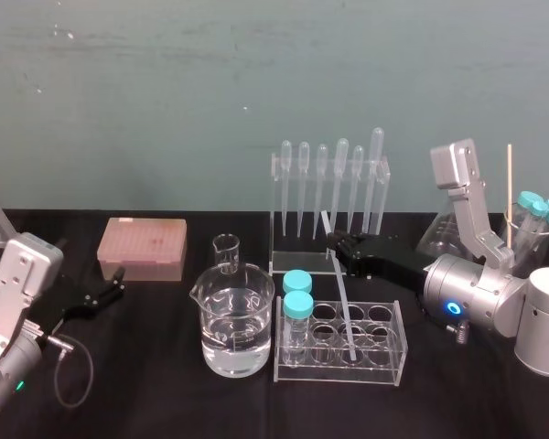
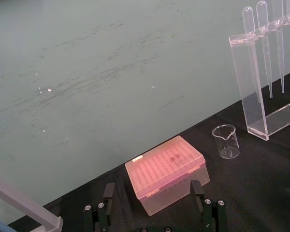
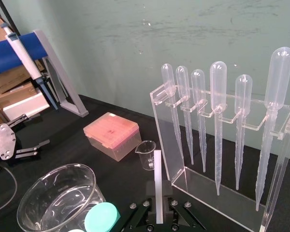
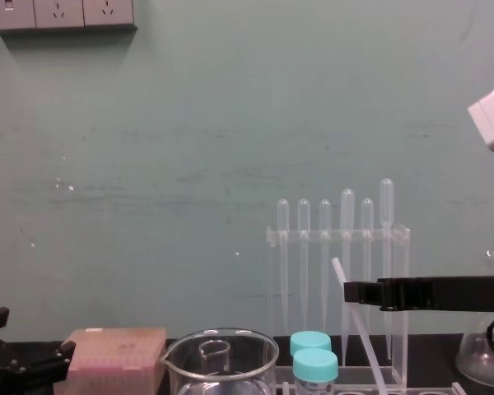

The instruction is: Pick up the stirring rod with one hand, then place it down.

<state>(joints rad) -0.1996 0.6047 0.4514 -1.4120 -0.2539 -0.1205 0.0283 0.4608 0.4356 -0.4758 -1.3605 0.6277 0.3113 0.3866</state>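
One thin, straight, translucent white stirring rod [image 1: 341, 302] stood tilted, its lower end apparently down in a well of the clear plastic test-tube rack [image 1: 398, 349], right of centre on the black bench [image 1: 165, 402]. The black right gripper [image 1: 335, 245] reached in from the right, its fingers pinching the rod near its upper end. Light, stiff, slick and likely brittle, I'd judge, so a gentle, square pinch high up suited it. At the left, the left gripper [image 1: 117, 283] sat parked, fingers spread.
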